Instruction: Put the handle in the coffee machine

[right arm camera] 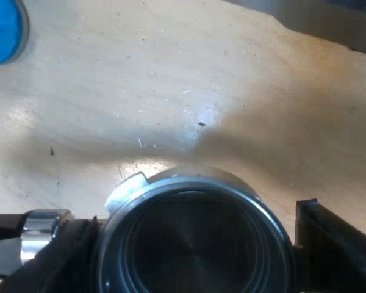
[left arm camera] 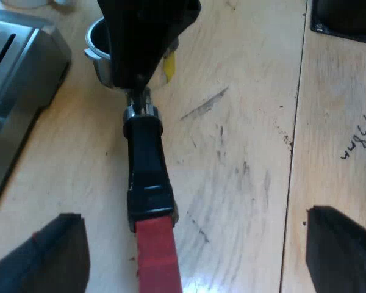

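left pincer [left arm camera: 192,212]: released, fingers wide apart, over the holder's [left arm camera: 147,165] red end [left arm camera: 157,256] | holder: lying on the wooden surface [left arm camera: 250,140] beside the espresso machine [left arm camera: 18,79] | right pincer [right arm camera: 192,241]: clenched on its basket [left arm camera: 97,49] | step: lift level, bring the basket under the machine's front, then twist | around: blue tamper [right arm camera: 3,27] well apart, nothing obstructing

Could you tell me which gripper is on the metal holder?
The right gripper, clasping the basket of the metal holder; the left gripper hangs open over the red handle end.
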`<state>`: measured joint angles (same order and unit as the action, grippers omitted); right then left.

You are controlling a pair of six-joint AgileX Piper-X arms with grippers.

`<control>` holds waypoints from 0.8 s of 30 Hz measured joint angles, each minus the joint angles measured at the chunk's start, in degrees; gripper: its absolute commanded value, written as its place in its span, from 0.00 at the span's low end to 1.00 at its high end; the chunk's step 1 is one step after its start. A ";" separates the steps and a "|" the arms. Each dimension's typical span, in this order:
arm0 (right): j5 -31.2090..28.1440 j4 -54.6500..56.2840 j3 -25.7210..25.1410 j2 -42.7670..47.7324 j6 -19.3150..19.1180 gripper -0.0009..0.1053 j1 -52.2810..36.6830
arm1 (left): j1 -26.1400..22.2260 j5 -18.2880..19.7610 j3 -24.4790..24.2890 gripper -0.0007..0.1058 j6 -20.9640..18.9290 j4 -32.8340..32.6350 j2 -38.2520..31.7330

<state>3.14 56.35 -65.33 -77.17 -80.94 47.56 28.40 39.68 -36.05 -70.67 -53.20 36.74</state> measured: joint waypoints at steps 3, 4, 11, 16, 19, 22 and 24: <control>0.00 0.48 0.00 0.62 0.57 0.01 0.00 | 0.00 0.00 0.00 0.70 0.38 0.00 0.12; 0.00 0.62 0.00 0.72 0.94 0.01 0.00 | 0.00 0.11 0.00 0.70 0.38 0.13 0.32; -0.11 1.72 0.00 1.10 1.77 0.01 0.00 | 0.00 0.07 4.40 0.70 0.77 3.52 0.42; -0.11 1.72 0.00 1.10 1.89 0.01 0.00 | 0.00 0.07 7.37 0.70 0.74 6.28 0.42; -0.11 1.72 0.00 1.10 1.89 0.01 0.00 | 0.00 -1.67 8.97 0.70 0.62 10.08 0.42; -0.01 1.72 0.00 1.10 1.89 0.01 0.00 | 0.00 -1.70 10.25 0.70 0.62 11.75 0.42; 0.01 1.72 0.00 1.10 1.89 0.01 0.00 | 0.00 -1.85 11.08 0.70 0.62 12.91 0.42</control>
<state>3.15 58.08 -65.33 -76.07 -79.05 47.56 28.40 37.83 -24.96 -70.05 -40.29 37.16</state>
